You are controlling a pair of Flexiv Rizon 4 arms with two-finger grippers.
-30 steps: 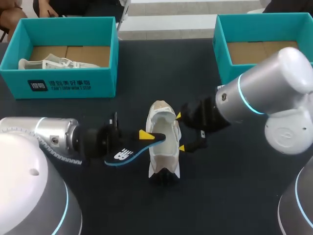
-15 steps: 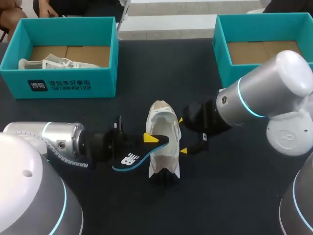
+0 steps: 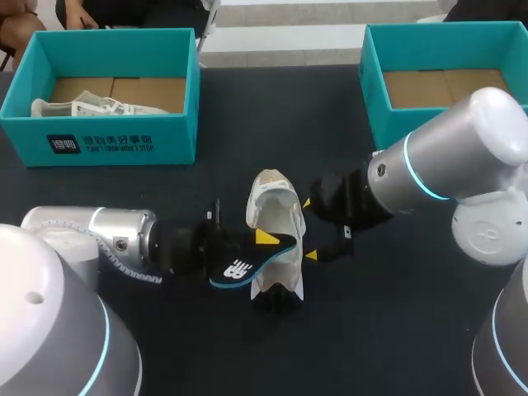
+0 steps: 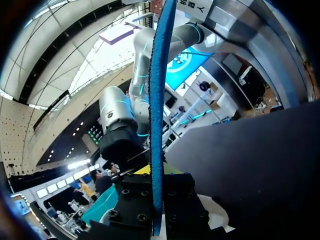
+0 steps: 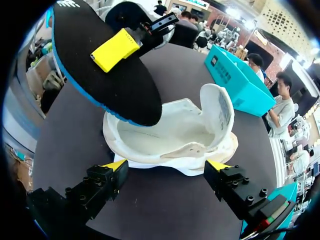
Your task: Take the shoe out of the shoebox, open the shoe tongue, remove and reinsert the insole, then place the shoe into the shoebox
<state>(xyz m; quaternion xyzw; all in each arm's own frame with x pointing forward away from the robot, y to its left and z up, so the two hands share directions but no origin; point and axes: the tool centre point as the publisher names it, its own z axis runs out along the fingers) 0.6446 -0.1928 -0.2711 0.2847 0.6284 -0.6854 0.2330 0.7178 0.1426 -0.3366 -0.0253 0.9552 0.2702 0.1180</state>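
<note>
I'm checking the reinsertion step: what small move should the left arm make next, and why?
Probably slide the insole forward and down into the shoe. The left gripper is shut on the insole, whose far end only overlaps the shoe's opening, while the right gripper stands open beside the shoe.

I see the white shoe (image 3: 276,206) lying mid-worktop (image 3: 247,124), its opening spread wide. The black, blue-edged insole (image 3: 243,268) slants, tip inside that opening. Behind stand 2 teal boxes: the left shoebox (image 3: 107,144) holds a second shoe (image 3: 91,107), and the right shoebox (image 3: 375,95) sits well apart.
</note>
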